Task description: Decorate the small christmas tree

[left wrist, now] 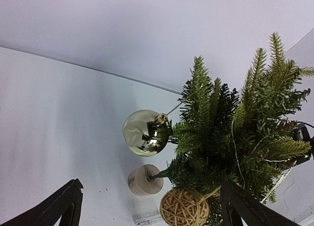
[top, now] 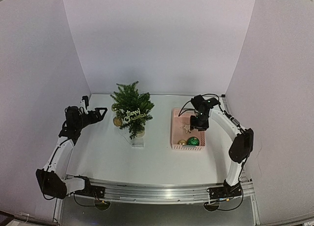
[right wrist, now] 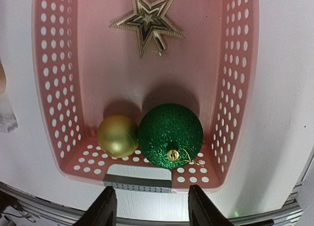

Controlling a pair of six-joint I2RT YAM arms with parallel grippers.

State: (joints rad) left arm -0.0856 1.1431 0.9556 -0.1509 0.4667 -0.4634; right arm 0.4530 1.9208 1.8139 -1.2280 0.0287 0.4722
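The small christmas tree (top: 131, 104) stands at the back middle of the table on a pale wooden base (left wrist: 144, 180). A shiny gold bauble (left wrist: 144, 132), a wicker ball (left wrist: 185, 208) and a "Merry Christmas" sign (top: 135, 114) hang on it. My left gripper (top: 100, 110) is open and empty, just left of the tree. The tree (left wrist: 235, 132) fills the right of the left wrist view, beyond the open left gripper (left wrist: 151, 186). My right gripper (top: 198, 123) hovers open over the pink basket (top: 174, 130). The right wrist view shows the open right gripper (right wrist: 152, 196) over the basket's near rim.
The basket (right wrist: 54, 88) holds a green glitter ball (right wrist: 170, 135), a matte gold ball (right wrist: 117, 135) and a star topper (right wrist: 147, 20). A small clear tag (top: 138, 144) lies in front of the tree. White walls enclose the table on three sides.
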